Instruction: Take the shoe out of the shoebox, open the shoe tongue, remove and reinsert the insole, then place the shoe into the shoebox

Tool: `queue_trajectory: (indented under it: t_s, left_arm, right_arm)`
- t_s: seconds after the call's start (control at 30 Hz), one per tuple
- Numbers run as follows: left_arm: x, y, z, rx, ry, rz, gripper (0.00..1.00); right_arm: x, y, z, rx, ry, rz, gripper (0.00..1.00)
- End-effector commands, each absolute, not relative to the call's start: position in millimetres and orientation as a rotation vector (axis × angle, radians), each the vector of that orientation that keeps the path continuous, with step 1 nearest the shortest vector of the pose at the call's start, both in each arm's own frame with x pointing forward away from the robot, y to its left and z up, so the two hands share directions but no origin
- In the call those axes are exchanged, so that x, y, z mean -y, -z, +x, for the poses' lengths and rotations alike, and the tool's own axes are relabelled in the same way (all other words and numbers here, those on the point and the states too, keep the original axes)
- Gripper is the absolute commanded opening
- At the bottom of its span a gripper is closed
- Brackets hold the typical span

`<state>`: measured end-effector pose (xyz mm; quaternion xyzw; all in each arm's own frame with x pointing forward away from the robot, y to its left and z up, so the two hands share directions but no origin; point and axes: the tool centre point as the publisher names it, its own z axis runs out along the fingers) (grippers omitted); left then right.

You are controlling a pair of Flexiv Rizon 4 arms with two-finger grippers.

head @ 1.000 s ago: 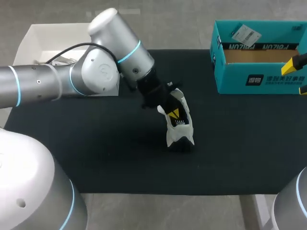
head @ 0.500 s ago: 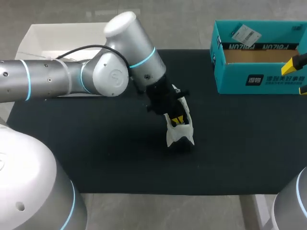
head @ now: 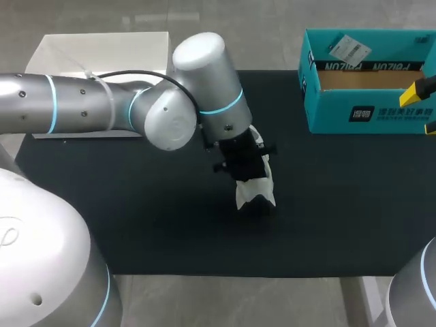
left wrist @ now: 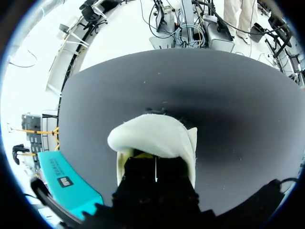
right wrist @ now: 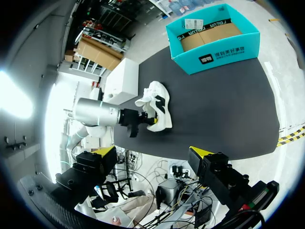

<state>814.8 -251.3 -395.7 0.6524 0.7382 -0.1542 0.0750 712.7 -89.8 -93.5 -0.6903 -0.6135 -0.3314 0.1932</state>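
Shoe [head: 253,193] central on table [head: 136,225], clear of edges and shoebox [head: 368,112], left fingers [left wrist: 143,155] state hidden, right fingers [right wrist: 199,153] apart.

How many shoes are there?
1. The white shoe stands mid-table on the black mat, under my left arm. The teal shoebox looks empty, though its near inside is hidden.

left arm [head: 88,112]: comes in from the left, lies roughly level, reaches past the middle.
left wrist [head: 208,85]: big silver joint, turned steeply downward.
left gripper [head: 242,161]: black body points down and slightly right, set low.
right gripper [right wrist: 151,155]: up high at the far right edge, yellow fingers [right wrist: 102,153] spread wide apart.
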Motion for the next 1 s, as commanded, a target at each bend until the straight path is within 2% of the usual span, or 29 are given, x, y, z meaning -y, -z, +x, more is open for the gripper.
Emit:
queue_trajectory:
  t_s: [0.03, 0.5, 1.0]
  left_arm:
    - [265, 410, 820, -2.258, 0.427, 1.960, 0.00]
    - [259, 373, 819, -2.366, 0.361, 1.905, 0.00]
    - [269, 420, 814, -2.503, 0.379, 1.959, 0.00]
  right_arm:
    - [90, 94, 715, 1.722, 0.924, -1.936, 1.00]
    - [90, 94, 715, 1.722, 0.924, -1.936, 1.00]
    - [90, 94, 715, 1.722, 0.924, -1.936, 1.00]
